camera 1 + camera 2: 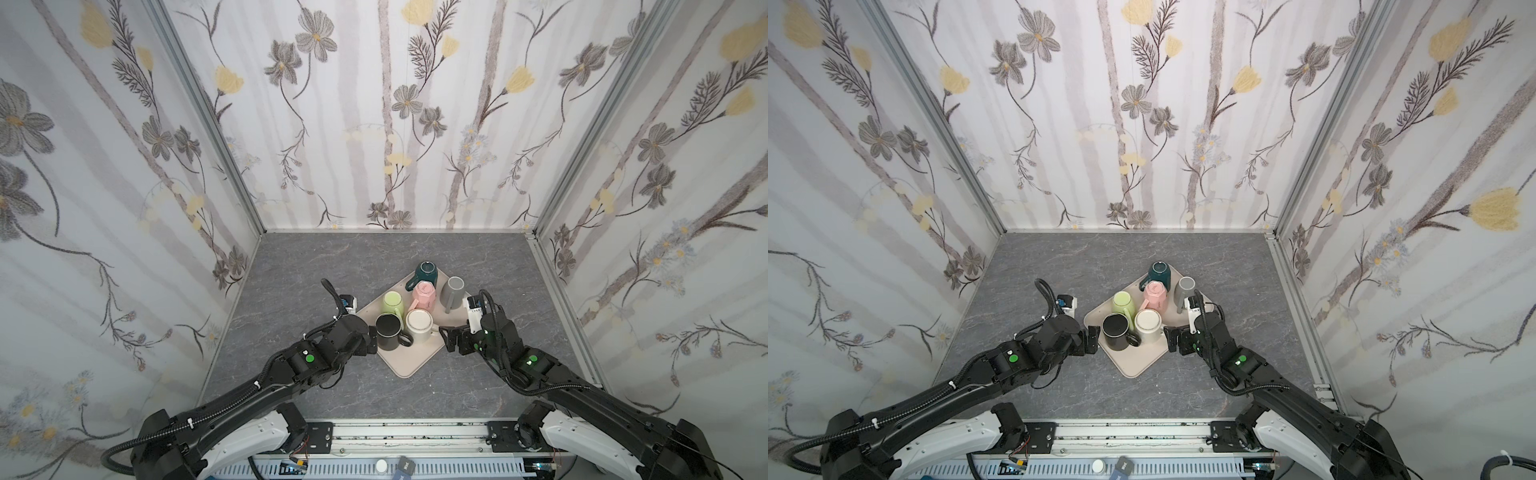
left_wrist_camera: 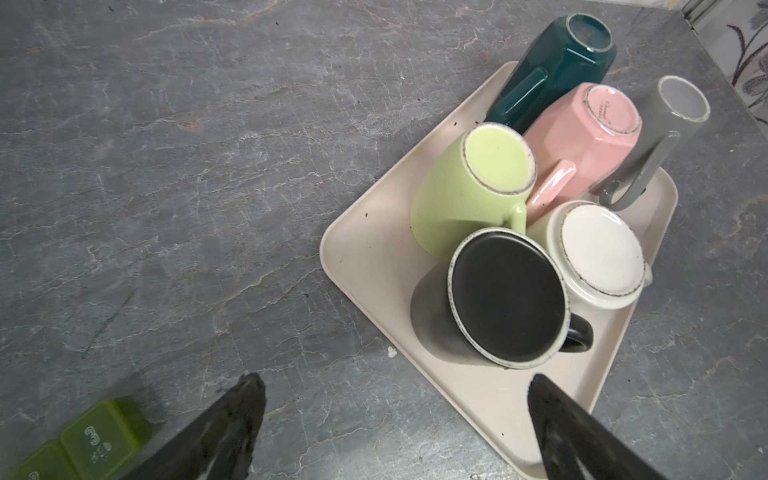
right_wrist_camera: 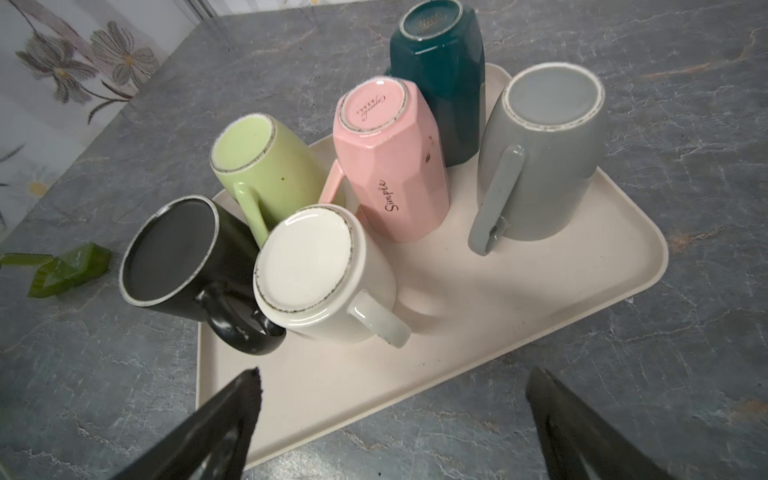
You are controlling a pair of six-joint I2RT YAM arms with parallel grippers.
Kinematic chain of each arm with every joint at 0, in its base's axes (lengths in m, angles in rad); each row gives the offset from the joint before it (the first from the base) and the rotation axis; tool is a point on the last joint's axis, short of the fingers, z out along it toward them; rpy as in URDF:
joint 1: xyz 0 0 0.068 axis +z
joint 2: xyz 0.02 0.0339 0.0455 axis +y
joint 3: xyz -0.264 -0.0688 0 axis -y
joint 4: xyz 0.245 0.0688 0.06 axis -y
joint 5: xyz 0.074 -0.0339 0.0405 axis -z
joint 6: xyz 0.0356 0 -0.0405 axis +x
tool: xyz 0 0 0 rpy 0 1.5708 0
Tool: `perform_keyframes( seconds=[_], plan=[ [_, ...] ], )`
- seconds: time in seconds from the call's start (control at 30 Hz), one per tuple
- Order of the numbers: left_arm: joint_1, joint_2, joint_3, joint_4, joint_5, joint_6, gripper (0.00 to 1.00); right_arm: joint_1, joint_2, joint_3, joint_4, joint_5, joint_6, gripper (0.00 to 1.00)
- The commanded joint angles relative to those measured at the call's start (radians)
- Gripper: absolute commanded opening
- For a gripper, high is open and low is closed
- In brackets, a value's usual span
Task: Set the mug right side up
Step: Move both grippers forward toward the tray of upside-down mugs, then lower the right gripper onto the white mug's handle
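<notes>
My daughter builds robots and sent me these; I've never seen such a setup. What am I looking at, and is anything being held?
This is a two-armed robot; each arm ends in a two-fingered gripper: the left gripper and right gripper. Two pictures look down from overhead; two come from cameras on the wrists. On the grey table sits a beige tray with six upside-down mugs: black mug, white mug, green mug, pink mug, teal mug, grey mug. Both grippers are open and hold nothing.
</notes>
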Motion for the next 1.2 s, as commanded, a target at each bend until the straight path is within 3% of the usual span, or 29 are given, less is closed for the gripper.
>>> perform_keyframes(
  seconds=[0.0, 0.4, 0.53, 0.63, 0.8, 0.9, 1.17],
  plan=[
    [-0.012, 0.007, -0.003, -0.005, -0.018, -0.039, 1.00, 0.009, 0.037, 0.009, 0.025, 0.019, -0.013, 0.94],
    [-0.013, -0.068, -0.058, 0.056, -0.037, -0.044, 1.00, 0.019, 0.300, 0.176, -0.058, 0.049, -0.127, 0.63],
    [-0.013, -0.083, -0.054, 0.040, -0.028, -0.040, 1.00, 0.026, 0.353, 0.207, -0.034, 0.065, -0.154, 0.63],
    [-0.013, -0.097, -0.052, 0.028, -0.017, -0.033, 1.00, 0.032, 0.374, 0.218, -0.008, -0.009, -0.190, 0.62],
    [-0.013, -0.136, -0.061, 0.026, -0.015, -0.031, 1.00, 0.038, 0.392, 0.216, 0.031, -0.031, -0.203, 0.63],
    [-0.012, -0.152, -0.066, 0.027, -0.015, -0.027, 1.00, 0.037, 0.403, 0.212, 0.048, -0.023, -0.190, 0.70],
    [-0.013, -0.151, -0.058, 0.022, -0.011, -0.015, 1.00, 0.038, 0.445, 0.191, 0.133, -0.116, -0.189, 0.68]
  ],
)
